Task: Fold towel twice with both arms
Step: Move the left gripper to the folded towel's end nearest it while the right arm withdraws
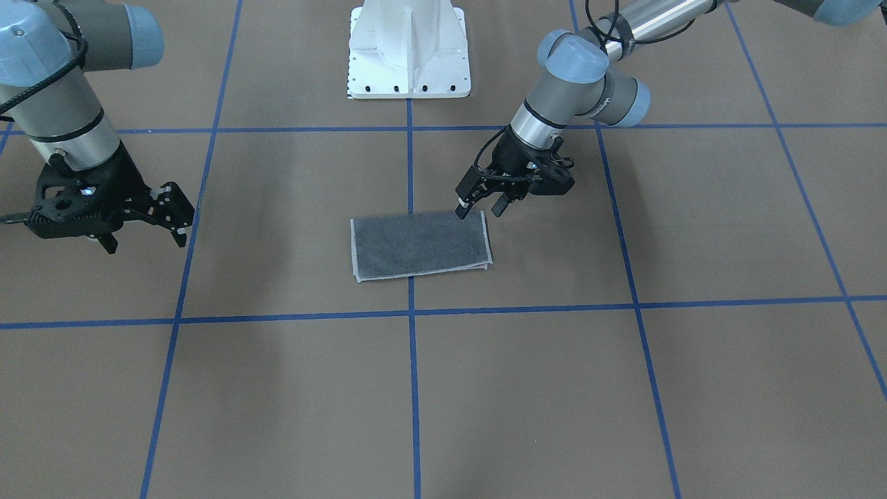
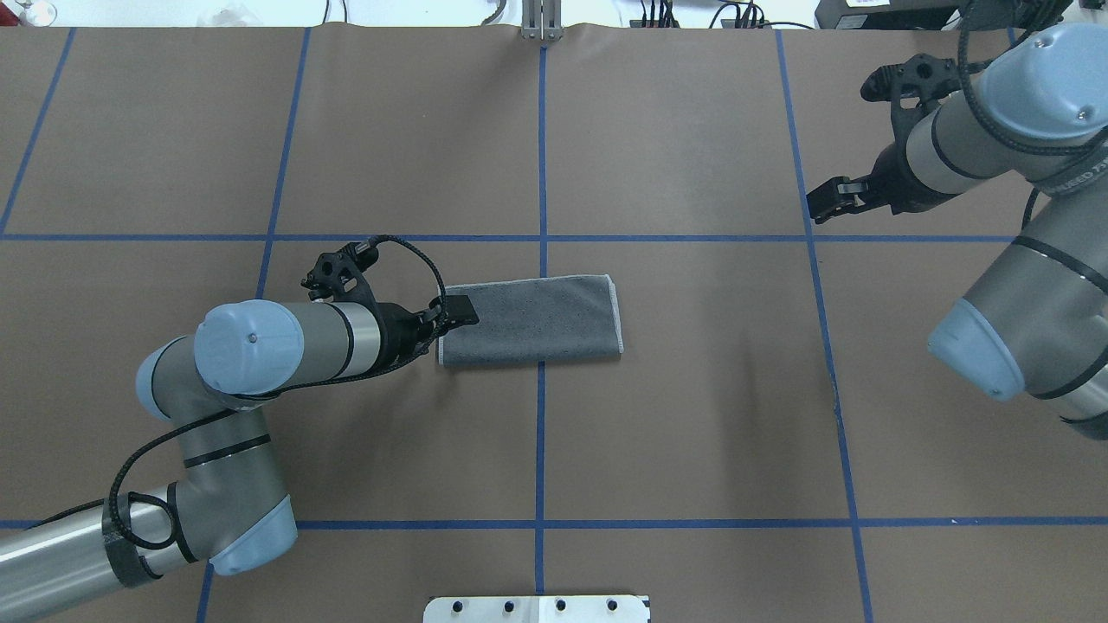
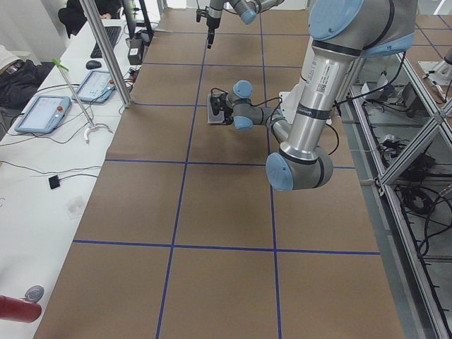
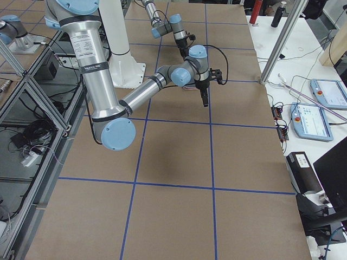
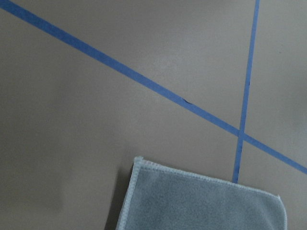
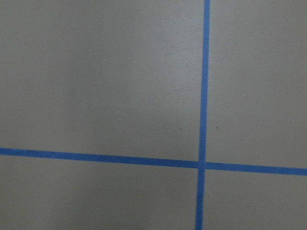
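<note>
The towel [image 1: 419, 244] lies flat near the table's middle as a folded rectangle, dark grey face up, with light grey edging. No pink shows. It also shows in the overhead view [image 2: 532, 318] and the left wrist view [image 5: 201, 203]. My left gripper [image 1: 479, 208] is open and empty, just above the towel's corner nearest the robot on its left side; one fingertip [image 1: 461, 211] is at the towel's edge. In the overhead view the left gripper [image 2: 452, 318] overlaps that end. My right gripper [image 1: 145, 237] is open and empty, far off to the robot's right, also in the overhead view [image 2: 853, 143].
The white pedestal base [image 1: 409, 48] stands at the robot's side of the table. Blue tape lines [image 1: 410, 312] mark a grid on the brown tabletop. The right wrist view shows only bare table and a tape crossing [image 6: 201, 164].
</note>
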